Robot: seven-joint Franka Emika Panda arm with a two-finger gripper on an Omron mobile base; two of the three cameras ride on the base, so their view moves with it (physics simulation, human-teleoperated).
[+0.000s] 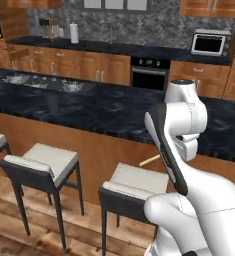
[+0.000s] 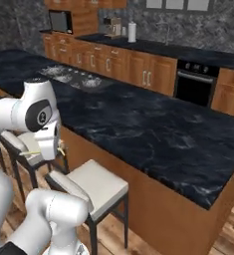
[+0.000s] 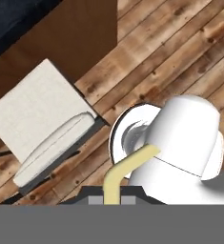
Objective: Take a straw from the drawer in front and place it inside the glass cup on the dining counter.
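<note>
The desk [image 1: 89,107] top is glossy black marble with pale veins, on a smooth brown wood base. The stools [image 1: 44,159] have matt white cloth cushions. The floor [image 3: 180,52] is grainy wood planks. The straw [image 3: 127,167] looks smooth, matt, pale yellow.

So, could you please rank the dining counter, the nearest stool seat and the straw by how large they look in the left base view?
1. Dining counter
2. Stool seat
3. Straw, just a short sliver beside the arm

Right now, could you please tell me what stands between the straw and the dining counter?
A white-cushioned stool stands between the straw and the dining counter, as the hand view shows.
</note>
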